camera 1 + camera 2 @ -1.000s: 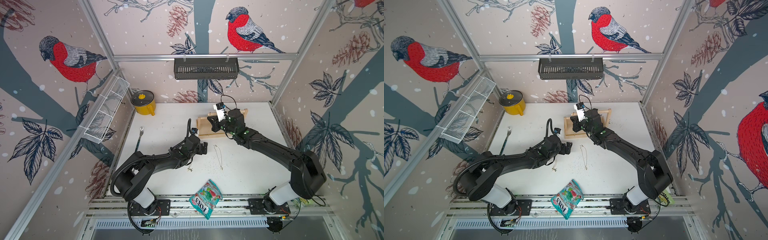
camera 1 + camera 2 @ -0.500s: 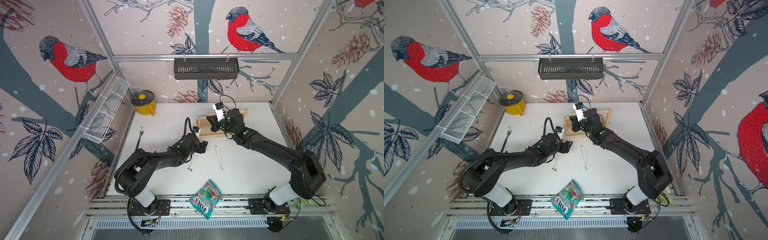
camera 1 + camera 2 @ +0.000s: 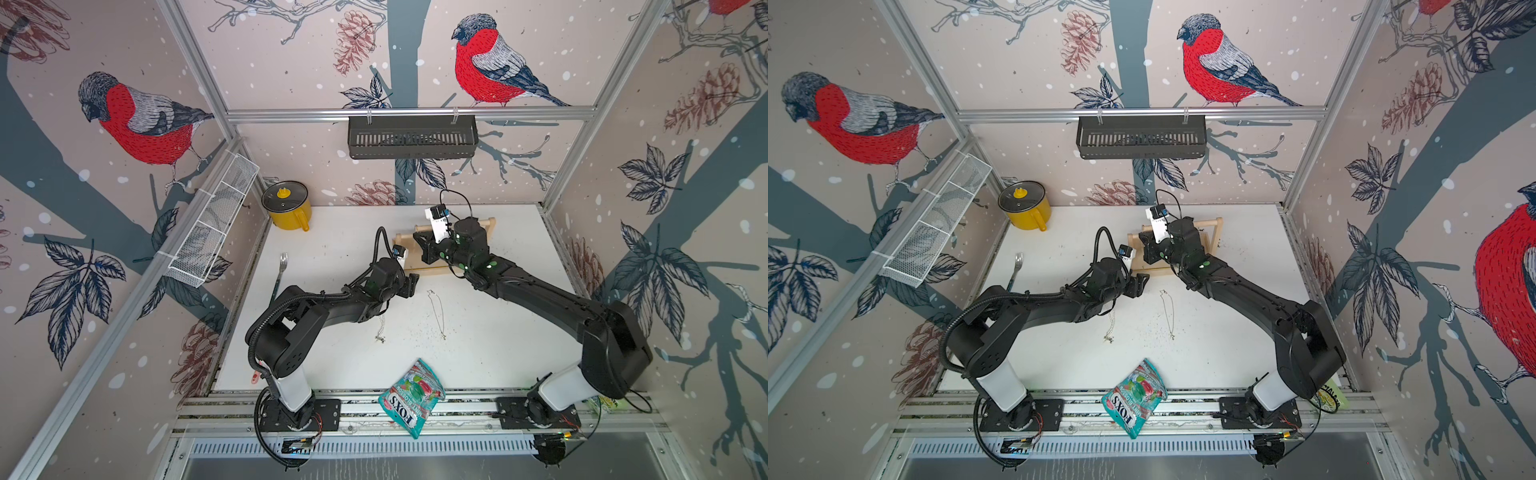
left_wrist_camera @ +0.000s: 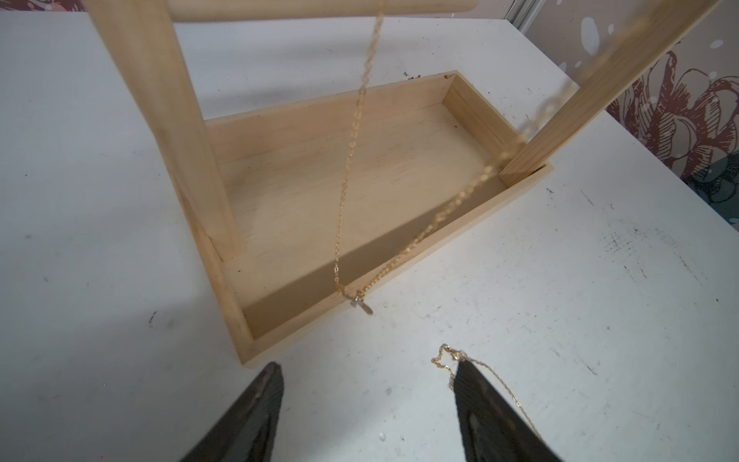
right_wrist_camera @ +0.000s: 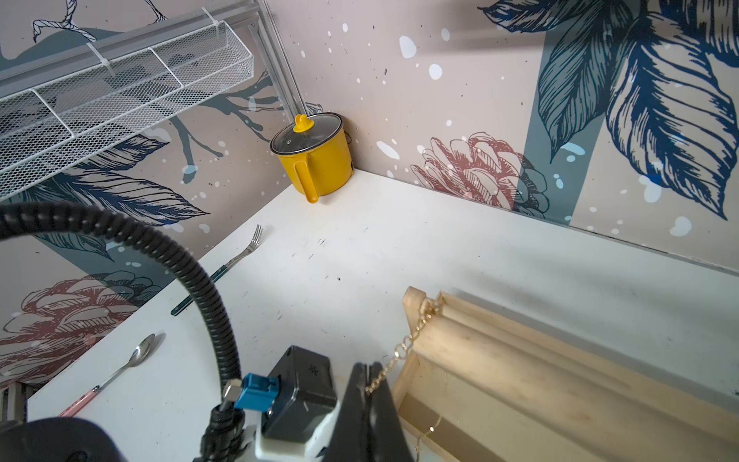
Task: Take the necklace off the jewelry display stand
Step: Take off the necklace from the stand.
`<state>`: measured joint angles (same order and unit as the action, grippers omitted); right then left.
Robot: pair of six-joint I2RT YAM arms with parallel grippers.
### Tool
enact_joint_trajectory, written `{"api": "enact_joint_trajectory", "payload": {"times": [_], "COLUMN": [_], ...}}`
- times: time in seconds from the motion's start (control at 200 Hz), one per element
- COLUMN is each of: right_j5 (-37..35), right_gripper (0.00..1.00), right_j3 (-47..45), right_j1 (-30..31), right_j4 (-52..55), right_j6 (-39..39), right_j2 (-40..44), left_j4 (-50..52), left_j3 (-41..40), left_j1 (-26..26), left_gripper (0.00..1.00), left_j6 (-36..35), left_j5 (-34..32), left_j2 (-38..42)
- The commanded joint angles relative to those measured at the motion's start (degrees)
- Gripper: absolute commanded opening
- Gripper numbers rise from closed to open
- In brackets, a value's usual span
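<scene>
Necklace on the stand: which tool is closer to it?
Right. The right tool pinches the necklace beside the crossbar; the left tool is open before the tray, not touching it.

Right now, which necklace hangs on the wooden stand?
The gold chain draped over the stand's crossbar, pinched by the right end effector; the other two necklaces lie flat on the table.

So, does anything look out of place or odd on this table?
Yes: the candy bag lies askew across the front edge of the table, mostly on the metal rails instead of the white top.
</scene>
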<state>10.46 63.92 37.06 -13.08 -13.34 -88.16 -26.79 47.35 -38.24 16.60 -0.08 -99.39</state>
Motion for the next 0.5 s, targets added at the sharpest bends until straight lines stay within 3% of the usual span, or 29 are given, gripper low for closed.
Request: {"api": "enact_joint_trajectory", "payload": {"times": [0.0, 0.11, 0.34, 0.495], "right_j5": [0.37, 0.57, 0.62, 0.79], "right_gripper": [0.00, 0.00, 0.00, 0.00], "right_j3": [0.50, 0.72, 0.68, 0.77], "right_j1": [0.03, 0.03, 0.03, 0.03], "right_j4": [-1.79, -1.79, -1.81, -1.75], "right_j6": [0.25, 0.29, 0.26, 0.37], "right_j2": [0.31, 0.36, 0.36, 0.29], "left_j4": [-4.46, -4.52, -8.49, -9.70], "left_j3": [0.52, 1.66, 0.39, -0.09], "left_j1": [0.90, 1.80, 1.97, 2.03], "left_gripper": [0.67, 0.61, 0.40, 0.36], "left_j6": [0.47, 1.11, 1.34, 1.54], "left_j5": [-0.22, 0.93, 5.43, 7.00], "left_j2": [-0.94, -2.10, -2.41, -2.34]}}
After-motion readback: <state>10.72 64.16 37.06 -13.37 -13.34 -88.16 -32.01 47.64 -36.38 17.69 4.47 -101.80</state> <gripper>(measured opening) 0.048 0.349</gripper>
